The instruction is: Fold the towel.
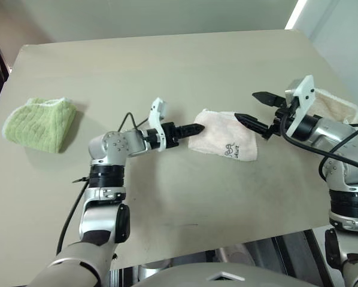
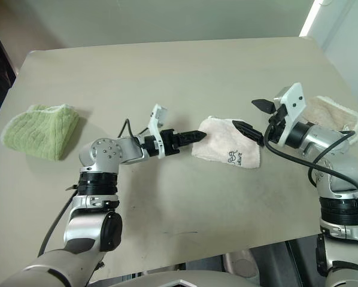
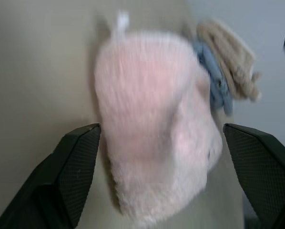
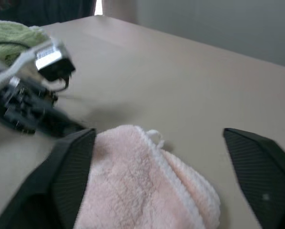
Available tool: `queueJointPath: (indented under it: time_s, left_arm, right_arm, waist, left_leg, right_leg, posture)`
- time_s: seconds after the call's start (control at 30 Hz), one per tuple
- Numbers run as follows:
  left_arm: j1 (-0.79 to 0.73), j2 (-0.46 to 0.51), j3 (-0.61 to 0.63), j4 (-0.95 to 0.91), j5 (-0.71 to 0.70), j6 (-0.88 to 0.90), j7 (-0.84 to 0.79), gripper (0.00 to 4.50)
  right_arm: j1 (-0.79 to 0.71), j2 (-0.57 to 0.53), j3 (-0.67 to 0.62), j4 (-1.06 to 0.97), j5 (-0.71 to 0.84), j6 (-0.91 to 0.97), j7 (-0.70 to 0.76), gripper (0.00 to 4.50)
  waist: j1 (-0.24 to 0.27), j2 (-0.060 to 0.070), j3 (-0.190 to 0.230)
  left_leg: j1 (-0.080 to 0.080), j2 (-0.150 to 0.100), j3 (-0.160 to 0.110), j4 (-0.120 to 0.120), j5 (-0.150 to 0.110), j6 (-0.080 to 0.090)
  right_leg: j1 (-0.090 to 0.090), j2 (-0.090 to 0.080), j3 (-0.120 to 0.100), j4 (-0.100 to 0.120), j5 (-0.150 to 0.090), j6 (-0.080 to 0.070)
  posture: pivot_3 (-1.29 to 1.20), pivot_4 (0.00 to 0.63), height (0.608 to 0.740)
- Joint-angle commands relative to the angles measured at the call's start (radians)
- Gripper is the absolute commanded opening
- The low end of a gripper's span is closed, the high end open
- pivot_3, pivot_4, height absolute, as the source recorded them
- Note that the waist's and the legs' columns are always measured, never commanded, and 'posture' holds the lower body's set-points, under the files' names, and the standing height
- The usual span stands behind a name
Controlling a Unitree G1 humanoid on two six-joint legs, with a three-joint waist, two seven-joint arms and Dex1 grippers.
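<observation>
Head view has our towel [image 1: 224,142] folded mid-table, both grippers, left [image 3: 161,138] and right [image 4: 159,138], spread wide, holding nothing. Not done yet; next we'd close the left gripper on the towel.

Two head views looked down and forward over a tan table [image 1: 185,191], nearly identical, with a pink towel [image 1: 224,142] at frame centre. The left wrist view sat very close to that towel [image 3: 154,138], which lay between its two fingers [image 3: 71,171]. The right wrist view faced across the table, low and near, with the towel [image 4: 137,191] at lower centre.
</observation>
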Motion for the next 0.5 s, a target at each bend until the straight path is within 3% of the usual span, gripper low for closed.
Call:
queueJointPath:
  time_s: [0.03, 0.43, 0.5]
  left_arm:
    - [-0.034, -0.016, -0.071, 0.015, 0.031, 0.023, -0.011, 4.50]
    - [-0.104, -0.167, -0.030, 0.103, 0.025, 0.024, 0.004, 4.50]
    - [-0.111, -0.169, -0.028, 0.116, 0.033, 0.018, 0.002, 3.93]
  right_arm:
    - [0.003, -0.003, -0.023, -0.069, 0.026, 0.006, -0.015, 4.46]
    - [0.047, 0.001, -0.053, -0.143, 0.045, 0.033, -0.069, 4.46]
    - [0.048, -0.001, -0.059, -0.146, 0.047, 0.035, -0.075, 4.50]
  waist:
    - [0.002, 0.000, 0.000]
    - [0.011, 0.000, 0.000]
    - [0.011, 0.000, 0.000]
  left_leg:
    - [0.000, 0.000, 0.000, 0.000, 0.000, 0.000]
    - [0.000, -0.003, 0.000, 0.001, 0.000, 0.001]
    - [0.000, -0.003, 0.000, 0.001, 0.000, 0.001]
  right_leg:
    - [0.000, 0.000, 0.000, 0.000, 0.000, 0.000]
    - [0.002, -0.002, 0.002, -0.001, -0.001, 0.004]
    - [0.002, -0.001, 0.002, -0.001, -0.001, 0.004]
  posture:
    - [0.00, 0.150, 0.740]
    - [0.00, 0.150, 0.740]
    - [0.00, 0.150, 0.740]
